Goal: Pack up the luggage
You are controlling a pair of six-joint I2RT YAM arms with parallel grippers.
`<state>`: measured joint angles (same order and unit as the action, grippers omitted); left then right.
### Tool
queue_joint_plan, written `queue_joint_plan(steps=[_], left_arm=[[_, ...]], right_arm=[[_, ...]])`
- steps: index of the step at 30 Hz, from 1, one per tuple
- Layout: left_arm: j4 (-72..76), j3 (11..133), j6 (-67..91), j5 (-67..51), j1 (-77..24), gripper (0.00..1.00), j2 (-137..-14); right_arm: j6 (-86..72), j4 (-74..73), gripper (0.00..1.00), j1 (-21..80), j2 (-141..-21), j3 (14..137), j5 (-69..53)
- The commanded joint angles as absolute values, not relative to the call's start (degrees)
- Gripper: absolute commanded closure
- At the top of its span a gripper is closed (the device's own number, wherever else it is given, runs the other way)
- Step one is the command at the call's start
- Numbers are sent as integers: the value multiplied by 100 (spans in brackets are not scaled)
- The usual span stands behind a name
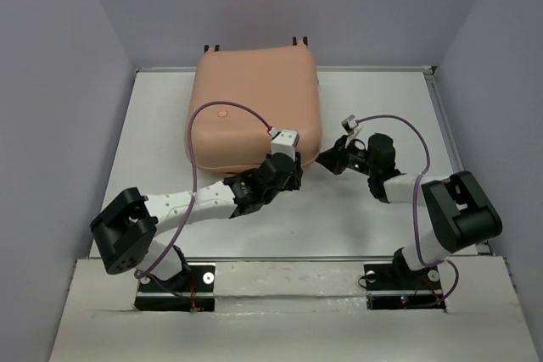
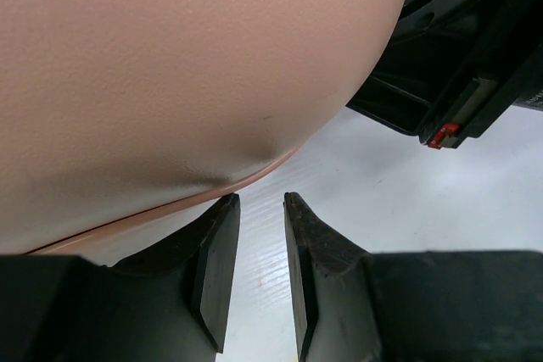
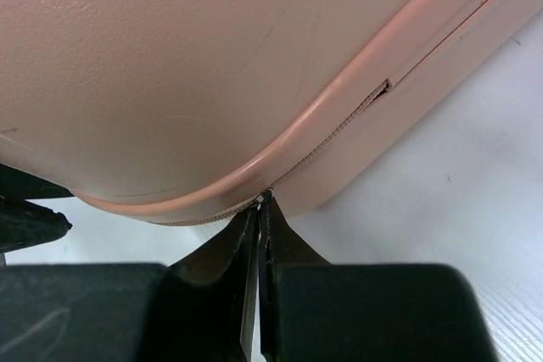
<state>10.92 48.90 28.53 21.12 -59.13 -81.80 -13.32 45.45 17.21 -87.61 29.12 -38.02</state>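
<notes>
The closed peach-pink luggage (image 1: 254, 108) lies flat on the white table (image 1: 365, 218). At its near right corner, the right gripper (image 3: 261, 201) has its jaws pressed together against the zipper seam (image 3: 339, 129). Just beside that corner, the left gripper (image 2: 260, 201) stands slightly parted and empty.

You have one luggage (image 1: 254, 108) on one table (image 1: 382, 209), two grippers at the luggage's near right corner, the left gripper (image 2: 259, 201) and the right gripper (image 3: 261, 198), and two purple cables (image 1: 190, 142).
</notes>
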Motion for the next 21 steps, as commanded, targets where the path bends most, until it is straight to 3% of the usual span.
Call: queue_joint_plan(steps=[1, 9, 15, 21], left_arm=[[1397, 5229, 2655, 2592, -5827, 61, -8244], [1371, 5563, 2347, 2839, -5309, 61, -8306], [1283, 5836, 2180, 2997, -5247, 61, -8191], [1274, 5880, 2206, 2953, -5247, 61, -8226]], right_arm=[[-1599, 5546, 93, 1731, -8641, 2866, -3542], [-1626, 4606, 93, 2039, -7621, 2180, -2823], [-1433, 3238, 93, 2794, -6839, 2056, -2269], [-1581, 3005, 93, 3541, -6759, 2153, -1925]])
